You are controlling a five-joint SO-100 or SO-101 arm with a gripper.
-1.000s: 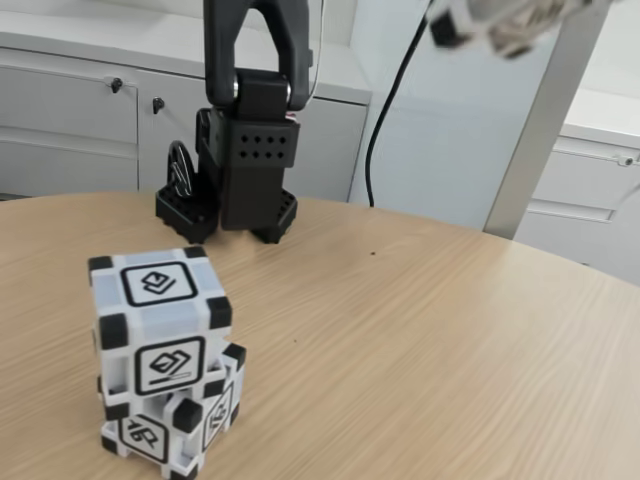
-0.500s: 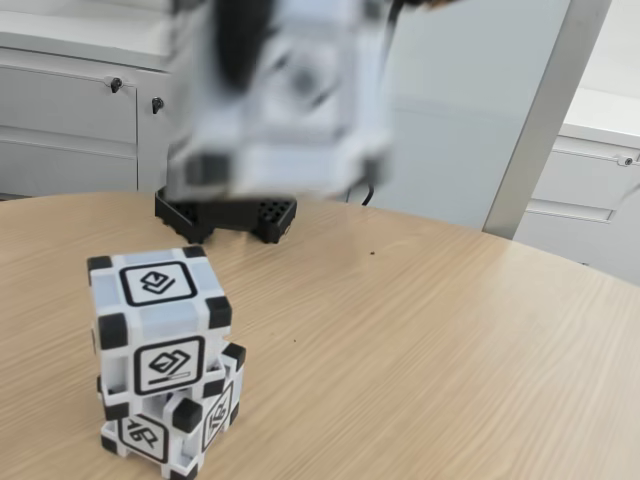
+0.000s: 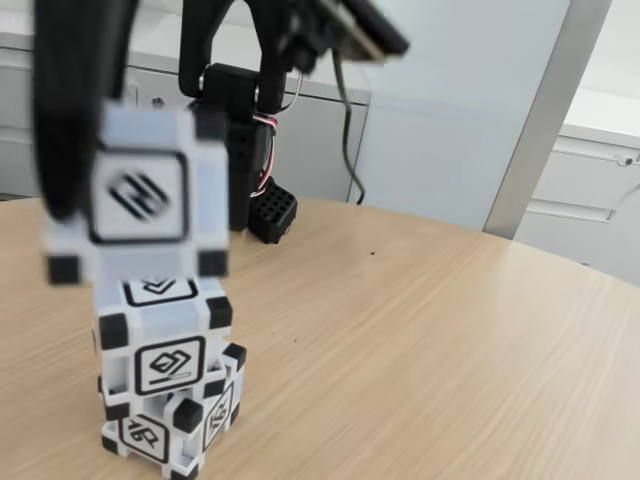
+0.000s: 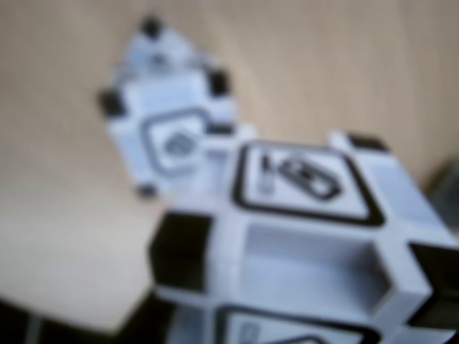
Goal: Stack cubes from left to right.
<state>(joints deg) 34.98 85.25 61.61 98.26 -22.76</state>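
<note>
Two white cubes with black corners stand stacked at the table's front left in the fixed view: the upper cube [image 3: 160, 345] sits on the lower cube [image 3: 165, 428], which is turned slightly. A third cube [image 3: 140, 195], blurred, hangs just above the stack, and my gripper [image 3: 148, 208] is shut on it, with a black finger [image 3: 62, 120] down its left side. In the wrist view the held cube [image 4: 308, 229] is close at the lower right, and the stack's top face [image 4: 168, 132] lies below it at the upper left.
The arm's black base [image 3: 272, 212] stands at the back of the round wooden table [image 3: 430, 340]. Grey cabinets [image 3: 320, 140] and a white post [image 3: 540, 110] are behind it. The table's right half is bare wood.
The held cube has swung from the upper right across to the left and down, and now hangs just over the two-cube stack. The stack has not moved.
</note>
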